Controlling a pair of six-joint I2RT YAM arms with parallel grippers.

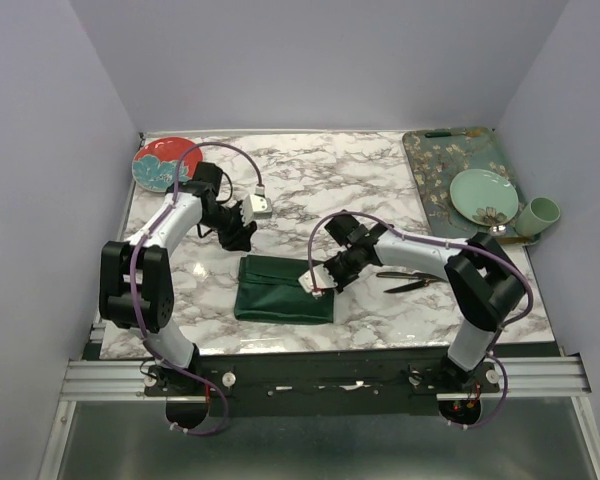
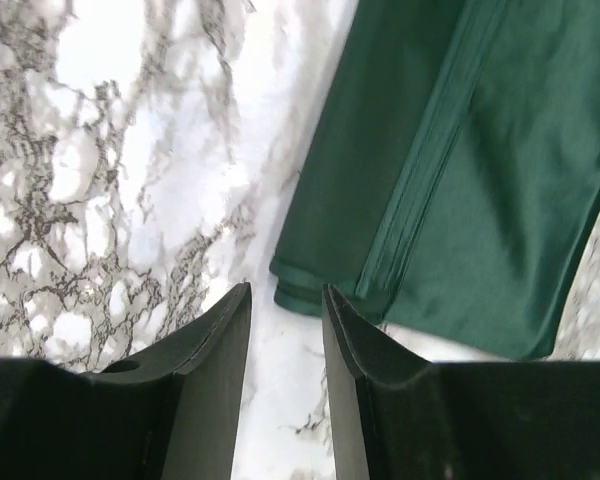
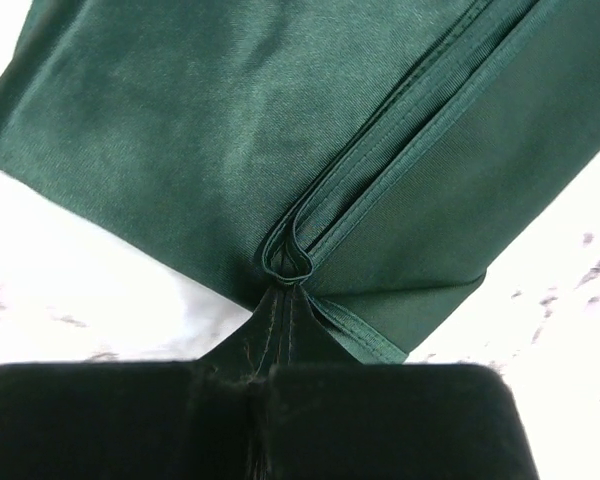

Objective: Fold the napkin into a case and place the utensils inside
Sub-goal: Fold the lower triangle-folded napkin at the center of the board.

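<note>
The dark green napkin lies folded into a rectangle on the marble table, near the front edge. My right gripper is at its right edge, shut on a fold of hem, and the napkin fills most of the right wrist view. My left gripper hovers just beyond the napkin's far left corner. It is open, with bare marble between the fingers, and the napkin's corner lies just ahead to the right. The black utensils lie right of the napkin, beside the right arm.
A red plate sits at the back left. A teal floral tray at the back right carries a green plate, with a green cup beside it. A white cable connector hangs near the left wrist.
</note>
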